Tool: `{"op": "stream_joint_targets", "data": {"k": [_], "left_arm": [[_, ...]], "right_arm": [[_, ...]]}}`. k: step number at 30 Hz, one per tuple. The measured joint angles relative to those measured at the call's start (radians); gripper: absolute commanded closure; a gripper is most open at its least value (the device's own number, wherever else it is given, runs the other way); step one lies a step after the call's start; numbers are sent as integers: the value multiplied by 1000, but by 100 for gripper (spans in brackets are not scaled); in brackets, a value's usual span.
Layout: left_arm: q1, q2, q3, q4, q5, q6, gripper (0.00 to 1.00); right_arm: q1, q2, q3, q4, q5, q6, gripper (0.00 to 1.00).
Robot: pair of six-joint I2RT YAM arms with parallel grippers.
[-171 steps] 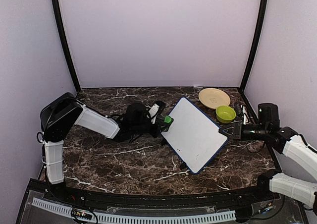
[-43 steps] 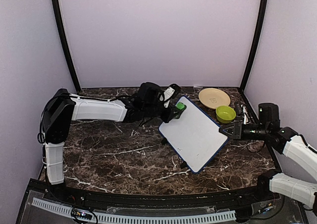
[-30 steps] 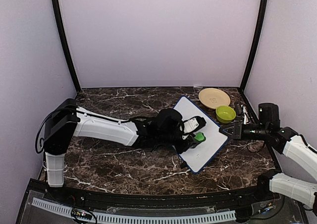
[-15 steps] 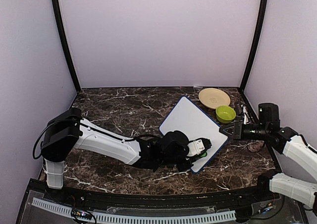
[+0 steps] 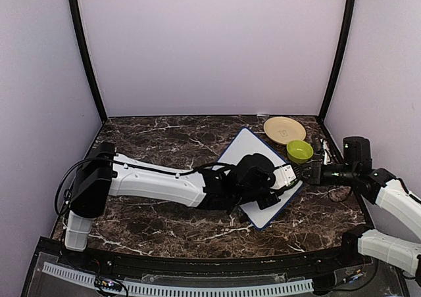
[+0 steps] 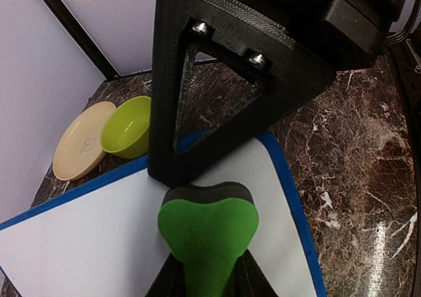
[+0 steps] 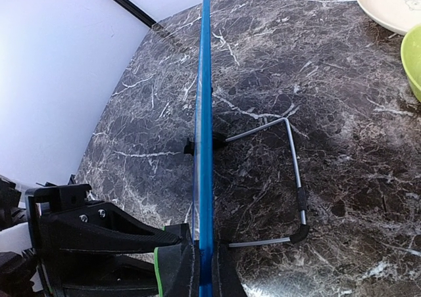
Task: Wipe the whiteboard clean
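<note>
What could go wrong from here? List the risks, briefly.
1. The left tool, holding the eraser, is right against the right tool at the board corner; they may collide.
2. The board is propped on a wire stand; pressing could shift it in the right tool's grip.
3. The bowl sits close by and may get knocked.

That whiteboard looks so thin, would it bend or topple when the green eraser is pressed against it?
Probably stiff: edge-on, the whiteboard is a dead-straight line. Likely tippy alone when the eraser pushes, resting on just a thin wire stand; the right end effector pinching its edge seems to brace it.
</note>
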Motion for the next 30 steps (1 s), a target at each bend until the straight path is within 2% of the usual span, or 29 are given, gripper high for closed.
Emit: {"op": "stream_joint_targets", "data": {"k": [6,14,23,26,30], "left_arm": [[4,3,11,-27,23,-2,100],[5,-60,-185,62,105,-40,100],[3,-127,-381,98,119,-101,100],[26,-151,-426,99,135,-129,100],[80,-200,-455,97,146,-160,100]], "right_arm": [[0,0,0,-2,3,0,100],[0,1,0,-2,3,0,100],[0,2,0,0,-1,0,100],[0,3,0,0,-2,0,100],[0,4,4,-3,-3,1,95]]}}
